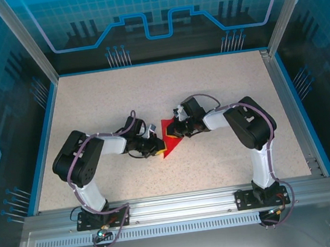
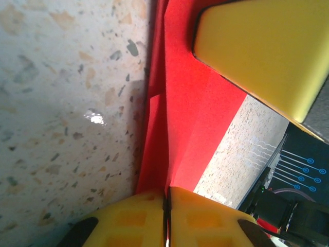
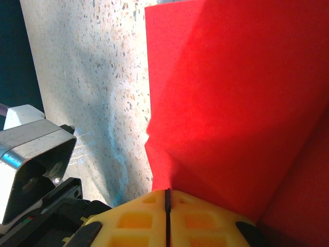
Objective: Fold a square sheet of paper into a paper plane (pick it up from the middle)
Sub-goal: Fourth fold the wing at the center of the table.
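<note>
Paper (image 1: 168,137), bright red and partly folded, sits between the two grippers at the middle of the speckled table (image 1: 209,87). From above it reads as a narrow wedge, its point trailing toward the near edge, just beyond the fingertips.

The left gripper (image 1: 154,147) has its yellow fingers pressed together. Seen from its wrist, the left gripper (image 2: 167,194) is clamped on the sheet's edge: the paper (image 2: 190,118) runs straight out ahead of the seam between the fingers, a crease lining up with that seam. Ahead and to the right, a yellow finger (image 2: 262,51) of the other arm lies over the red surface.

The right gripper (image 1: 181,130) faces the left one across the sheet, and it is squeezed tight on the paper too. From its own wrist, the right gripper (image 3: 167,195) has the paper (image 3: 231,103) fanning out directly in front of its tips, a fold ridge rising from the seam. Bare table (image 3: 97,77) lies to its left, where the left arm's grey housing (image 3: 31,164) sits low.
</note>
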### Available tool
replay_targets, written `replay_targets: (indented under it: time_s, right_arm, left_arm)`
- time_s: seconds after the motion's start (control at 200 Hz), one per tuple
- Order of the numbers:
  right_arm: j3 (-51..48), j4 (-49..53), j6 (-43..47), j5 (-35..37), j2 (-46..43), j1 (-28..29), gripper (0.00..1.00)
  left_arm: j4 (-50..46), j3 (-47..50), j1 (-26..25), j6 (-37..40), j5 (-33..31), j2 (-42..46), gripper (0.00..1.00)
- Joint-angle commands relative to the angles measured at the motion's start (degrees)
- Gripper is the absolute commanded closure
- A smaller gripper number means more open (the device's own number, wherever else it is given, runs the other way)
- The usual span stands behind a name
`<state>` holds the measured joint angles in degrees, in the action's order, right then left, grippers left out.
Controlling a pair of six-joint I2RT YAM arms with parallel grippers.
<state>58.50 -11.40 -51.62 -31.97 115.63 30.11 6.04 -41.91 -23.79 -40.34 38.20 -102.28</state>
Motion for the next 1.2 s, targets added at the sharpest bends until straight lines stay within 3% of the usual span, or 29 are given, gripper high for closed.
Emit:
replay_targets:
  time_s: [0.0, 0.325, 0.57, 0.905, 1.195]
  right_arm:
    - [-0.41, 4.2, 1.47, 2.45, 2.4, 0.21, 0.92]
    - [-0.23, 4.81, 1.88, 2.35, 2.67, 0.64, 0.92]
    - [-0.02, 5.33, 2.14, 2.53, 2.82, 0.75, 0.92]
    - [0.46, 6.3, 2.41, 2.7, 3.37, 1.01, 0.92]
    - [0.56, 6.64, 2.61, 2.88, 3.28, 1.2, 0.92]
  left_arm:
    - [-6.43, -0.36, -0.33, 1.4, 0.56, 1.33, 0.87]
    - [-7.27, -0.85, -0.43, 1.14, 0.95, 2.51, 0.85]
    - [-12.11, -1.99, -0.61, 3.26, 0.11, 1.48, 0.96]
    - [-16.34, -3.3, -1.43, 5.55, 0.65, 1.73, 0.84]
    - [-20.0, -5.13, -1.78, 6.85, -0.29, 0.6, 0.91]
